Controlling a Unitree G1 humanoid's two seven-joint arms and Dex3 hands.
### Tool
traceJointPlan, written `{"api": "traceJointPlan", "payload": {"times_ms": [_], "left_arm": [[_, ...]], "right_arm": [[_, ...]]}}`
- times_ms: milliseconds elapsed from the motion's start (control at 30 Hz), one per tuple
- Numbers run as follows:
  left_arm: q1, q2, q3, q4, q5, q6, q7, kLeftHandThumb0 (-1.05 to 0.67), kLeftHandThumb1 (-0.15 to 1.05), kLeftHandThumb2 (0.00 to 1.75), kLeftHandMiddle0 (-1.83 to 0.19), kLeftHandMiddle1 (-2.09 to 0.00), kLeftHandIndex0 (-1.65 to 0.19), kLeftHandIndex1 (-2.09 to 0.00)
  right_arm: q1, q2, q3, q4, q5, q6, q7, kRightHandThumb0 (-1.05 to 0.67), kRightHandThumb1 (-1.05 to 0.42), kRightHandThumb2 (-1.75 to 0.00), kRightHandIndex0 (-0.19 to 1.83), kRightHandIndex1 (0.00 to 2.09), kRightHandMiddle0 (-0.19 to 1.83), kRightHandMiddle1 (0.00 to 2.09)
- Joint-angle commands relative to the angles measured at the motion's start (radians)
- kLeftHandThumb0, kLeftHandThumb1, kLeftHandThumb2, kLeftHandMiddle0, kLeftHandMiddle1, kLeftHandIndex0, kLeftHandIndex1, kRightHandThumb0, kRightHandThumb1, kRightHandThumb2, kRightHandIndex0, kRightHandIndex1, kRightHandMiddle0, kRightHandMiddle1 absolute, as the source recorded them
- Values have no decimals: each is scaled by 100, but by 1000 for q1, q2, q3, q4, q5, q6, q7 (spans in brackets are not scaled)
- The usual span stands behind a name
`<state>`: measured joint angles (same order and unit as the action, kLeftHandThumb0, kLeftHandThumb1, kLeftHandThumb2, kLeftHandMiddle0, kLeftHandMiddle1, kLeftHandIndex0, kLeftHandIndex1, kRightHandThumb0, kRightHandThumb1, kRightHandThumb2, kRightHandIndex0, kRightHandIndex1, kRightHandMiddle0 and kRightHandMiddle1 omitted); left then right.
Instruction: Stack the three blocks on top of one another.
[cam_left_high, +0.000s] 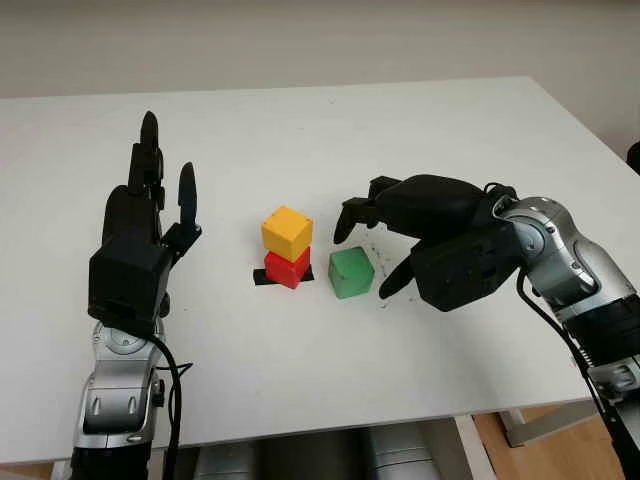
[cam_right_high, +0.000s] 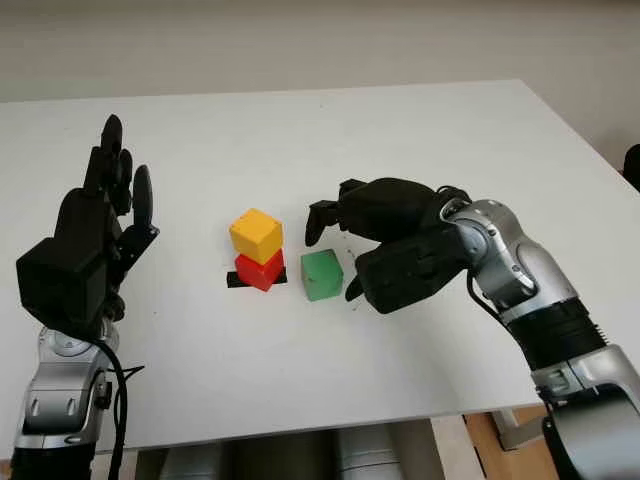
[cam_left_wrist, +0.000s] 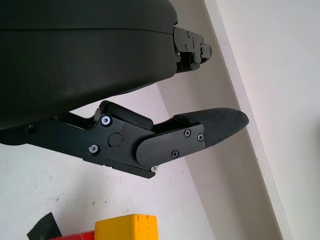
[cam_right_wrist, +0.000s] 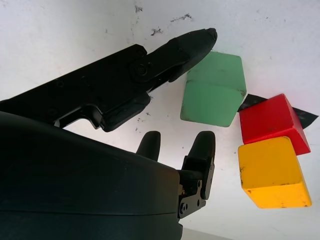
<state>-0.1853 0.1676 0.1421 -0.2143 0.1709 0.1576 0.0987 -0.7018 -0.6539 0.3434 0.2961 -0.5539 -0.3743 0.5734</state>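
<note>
Near the middle of the white desk stands a two-block stack: the yellow block sits on the red block, turned a little askew from it. The red block rests on a strip of black tape stuck to the desk. Just beside the stack, on the right hand's side and apart from it by a narrow gap, the green block stands alone on the desk.

The right hand hovers around the green block, holding nothing. Its fingers curve over from the far side and end above and a little behind the block, while the thumb points down to the desk just to the block's outer side. The span between them is wide, and the block lies under that opening, touched by no finger as far as the head views show. In the right wrist view the thumb tip lies close against the green block's upper edge; whether it touches cannot be told.

The left hand is raised on the other side of the stack, well apart from the blocks, open, its fingers pointing toward the far edge of the desk.
</note>
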Motion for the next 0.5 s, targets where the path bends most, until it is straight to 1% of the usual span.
{"api": "traceJointPlan", "payload": {"times_ms": [0, 33, 100, 300, 367, 433, 467], "left_arm": [[4, 2, 2, -23, -1, 5, 0, -70, 105, 68, -2, -5, 0, -5], [4, 1, 2, -24, -1, 6, 1, -71, 105, 68, -2, -5, 0, -5], [4, 3, 2, -23, 1, 4, 2, -71, 105, 68, -3, -6, -1, -5], [4, 3, 2, -23, 5, 1, 3, -70, 105, 68, -3, -6, -1, -5], [4, 3, 2, -24, 4, 2, 1, -70, 105, 68, -3, -5, -1, -5], [5, 5, 1, -24, 7, 3, 1, -71, 105, 68, -3, -6, -1, -6], [4, 5, 1, -25, 5, 5, 0, -71, 105, 68, -3, -6, -1, -6]], "right_arm": [[-5, 7, 3, 14, -9, -16, -21, -78, -88, -5, -1, 132, 6, 104], [-5, 8, 5, 18, -12, -20, -27, -78, -88, -5, -3, 142, 6, 105], [-6, 8, 11, 30, -25, -34, -46, -78, -88, -5, -5, 149, 7, 106], [-4, 16, 19, 63, -51, -63, -93, -74, -88, -5, -3, 150, 10, 105], [-2, 21, 19, 69, -53, -71, -108, -74, -88, -5, -6, 170, 11, 107], [-2, 21, 23, 74, -62, -79, -121, -74, -88, -5, -8, 179, 11, 108], [-2, 23, 25, 76, -67, -79, -126, -73, -89, -5, -9, 190, 12, 110]]}}
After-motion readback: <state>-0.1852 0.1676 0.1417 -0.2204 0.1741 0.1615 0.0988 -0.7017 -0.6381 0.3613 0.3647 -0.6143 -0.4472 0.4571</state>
